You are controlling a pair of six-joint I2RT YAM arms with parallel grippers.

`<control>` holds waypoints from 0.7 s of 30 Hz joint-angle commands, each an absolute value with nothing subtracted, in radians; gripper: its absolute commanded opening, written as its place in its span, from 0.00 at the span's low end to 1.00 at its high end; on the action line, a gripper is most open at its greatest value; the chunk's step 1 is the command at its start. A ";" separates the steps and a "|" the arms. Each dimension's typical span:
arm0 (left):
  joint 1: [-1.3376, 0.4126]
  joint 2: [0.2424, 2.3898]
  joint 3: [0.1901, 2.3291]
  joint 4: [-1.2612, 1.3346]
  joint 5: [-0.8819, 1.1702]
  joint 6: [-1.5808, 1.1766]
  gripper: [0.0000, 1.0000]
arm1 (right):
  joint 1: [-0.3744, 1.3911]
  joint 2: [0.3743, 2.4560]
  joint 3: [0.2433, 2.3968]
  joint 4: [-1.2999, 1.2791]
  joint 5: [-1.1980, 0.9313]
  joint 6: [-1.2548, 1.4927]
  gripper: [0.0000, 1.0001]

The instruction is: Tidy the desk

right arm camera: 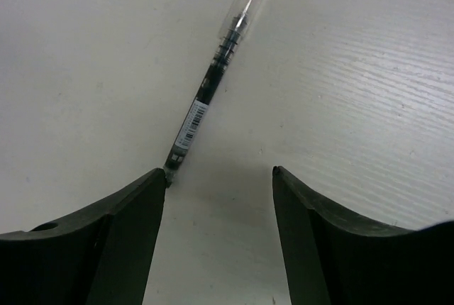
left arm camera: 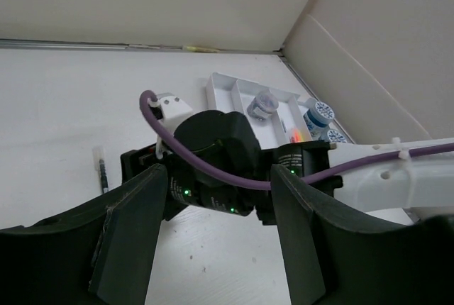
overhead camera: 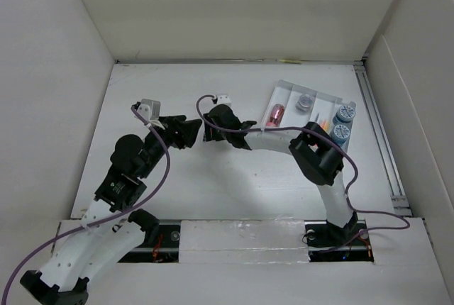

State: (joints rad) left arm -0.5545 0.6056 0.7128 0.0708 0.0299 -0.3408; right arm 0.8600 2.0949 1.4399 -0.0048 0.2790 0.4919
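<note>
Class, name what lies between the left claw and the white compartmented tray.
The right arm's black wrist sits between left claw and tray; the left wrist view shows it.

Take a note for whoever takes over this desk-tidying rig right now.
The left gripper is open and empty, hovering mid-desk, facing the right arm.
The right gripper is open, low over the desk; the pen lies loose, one end by a fingertip.
Done: the tray holds a pink item and a grey jar.
Left: grasp the pen, probably tray it.

Bare desk [overhead camera: 241, 184] near bases passable; tray [overhead camera: 282, 84] blocks far right; pen [right arm camera: 213, 85] lies before right fingers [right arm camera: 106, 248].
</note>
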 commanded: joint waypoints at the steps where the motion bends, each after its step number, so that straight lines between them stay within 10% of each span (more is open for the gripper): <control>1: -0.557 0.586 0.735 0.112 0.040 -0.348 0.56 | 0.870 2.134 1.525 -0.092 0.334 0.479 0.68; 13: -0.557 0.574 0.733 0.115 0.045 -0.354 0.56 | 0.870 2.235 1.629 -0.150 0.359 0.485 0.70; 21: -0.557 0.591 0.735 0.117 0.054 -0.354 0.56 | 0.879 2.217 1.620 -0.179 0.388 0.491 0.50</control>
